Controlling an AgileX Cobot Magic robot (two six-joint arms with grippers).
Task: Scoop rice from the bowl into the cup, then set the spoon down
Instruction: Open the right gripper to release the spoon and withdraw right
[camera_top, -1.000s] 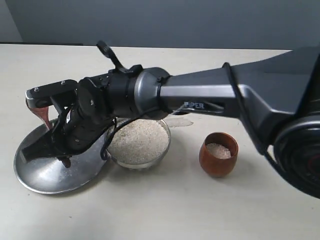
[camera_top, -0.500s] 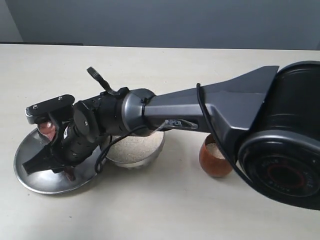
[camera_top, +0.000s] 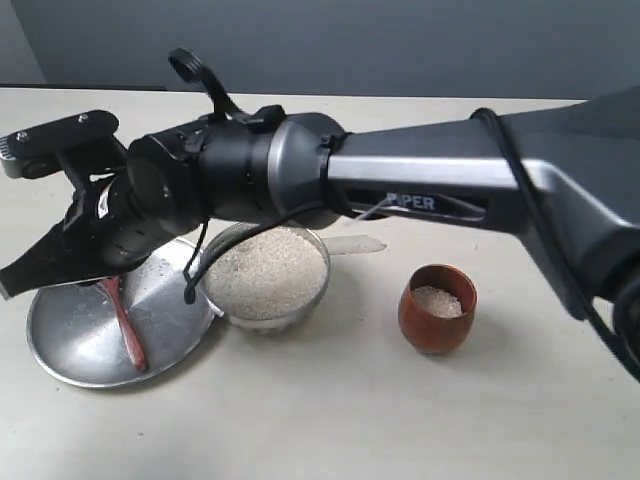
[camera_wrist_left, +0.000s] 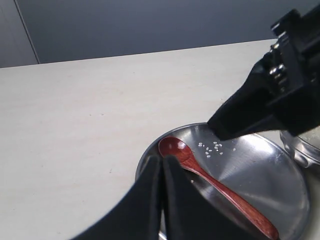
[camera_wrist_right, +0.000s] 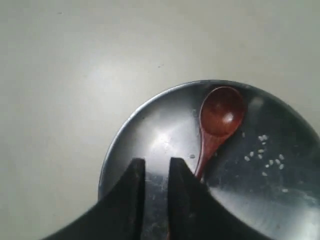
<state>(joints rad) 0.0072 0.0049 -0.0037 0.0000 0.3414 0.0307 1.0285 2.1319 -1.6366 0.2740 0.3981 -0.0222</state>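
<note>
While spoon (camera_top: 125, 325) lies flat on steel plate (camera_top: 75, 348), left of bowl (camera_top: 266, 321), right gripper (camera_wrist_right: 156, 163) hovers above, jaws part-open, empty. Lift straight up, clear of handle.

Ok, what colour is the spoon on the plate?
The spoon is dark reddish-brown, clearest in the left wrist view.
</note>
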